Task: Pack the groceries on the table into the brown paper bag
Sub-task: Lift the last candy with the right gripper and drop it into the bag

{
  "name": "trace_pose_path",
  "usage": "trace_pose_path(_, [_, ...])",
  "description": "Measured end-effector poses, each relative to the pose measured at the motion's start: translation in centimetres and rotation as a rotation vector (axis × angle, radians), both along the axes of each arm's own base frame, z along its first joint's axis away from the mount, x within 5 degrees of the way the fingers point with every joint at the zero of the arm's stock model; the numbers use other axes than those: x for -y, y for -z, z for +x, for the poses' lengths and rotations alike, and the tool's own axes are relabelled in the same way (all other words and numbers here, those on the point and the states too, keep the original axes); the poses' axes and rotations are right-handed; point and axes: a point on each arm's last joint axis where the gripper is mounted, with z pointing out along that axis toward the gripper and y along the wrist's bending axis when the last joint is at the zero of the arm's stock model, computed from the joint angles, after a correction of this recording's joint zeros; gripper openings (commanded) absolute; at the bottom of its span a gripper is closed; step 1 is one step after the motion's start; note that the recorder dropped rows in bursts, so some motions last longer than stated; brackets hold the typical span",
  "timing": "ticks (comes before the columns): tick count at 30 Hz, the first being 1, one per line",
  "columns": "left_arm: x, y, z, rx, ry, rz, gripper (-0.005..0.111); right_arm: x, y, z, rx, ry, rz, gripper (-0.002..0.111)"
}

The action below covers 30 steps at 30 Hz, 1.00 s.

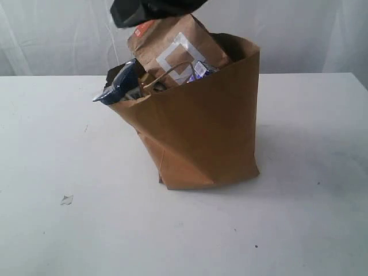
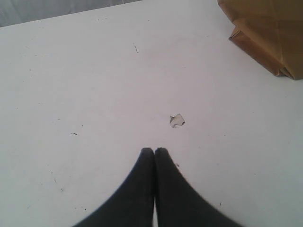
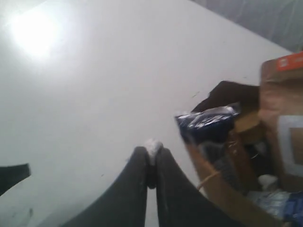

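Note:
The brown paper bag (image 1: 201, 132) stands creased and leaning on the white table (image 1: 299, 230). A kraft pouch with an orange strip (image 1: 172, 49) sticks up out of its mouth. A dark blue printed packet (image 1: 118, 86) hangs over the rim, and a small blue-white pack (image 1: 201, 70) lies behind the cord handle (image 1: 167, 77). My right gripper (image 1: 122, 20) hovers above the bag's mouth. In the right wrist view my right gripper (image 3: 152, 150) is shut and empty, beside the packet (image 3: 208, 124) and the pouch (image 3: 279, 104). My left gripper (image 2: 154, 150) is shut and empty above bare table.
A small torn scrap (image 1: 66, 199) lies on the table in front of the bag, to the left; the left wrist view shows this scrap (image 2: 177, 120) just ahead of the fingertips. The bag's bottom corner (image 2: 270, 33) shows at that view's edge. White curtains hang behind the table.

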Motion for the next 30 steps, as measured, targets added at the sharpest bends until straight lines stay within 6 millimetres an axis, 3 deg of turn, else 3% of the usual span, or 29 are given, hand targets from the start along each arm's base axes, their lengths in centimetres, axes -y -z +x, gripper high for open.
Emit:
trace_pose_path(4, [0.0,0.0,0.0,0.0,0.0,0.0,0.0,0.8,0.8,2.6,0.019,0.1,-0.003,0.0])
trace_pose_path(12, [0.0,0.0,0.0,0.0,0.0,0.0,0.0,1.8,5.3,7.9,-0.08,0.235,-0.068,0.0])
trace_pose_path(16, [0.0,0.0,0.0,0.0,0.0,0.0,0.0,1.1,7.3,9.1,-0.111,0.237,-0.098,0.002])
trace_pose_path(22, [0.0,0.0,0.0,0.0,0.0,0.0,0.0,0.2,10.1,10.4,-0.161,0.237,-0.143,0.017])
trace_pose_path(25, [0.0,0.0,0.0,0.0,0.0,0.0,0.0,0.2,10.6,10.5,-0.178,0.234,-0.157,0.022])
trace_pose_path(30, [0.0,0.0,0.0,0.0,0.0,0.0,0.0,0.2,10.7,10.4,-0.187,0.232,-0.165,0.022])
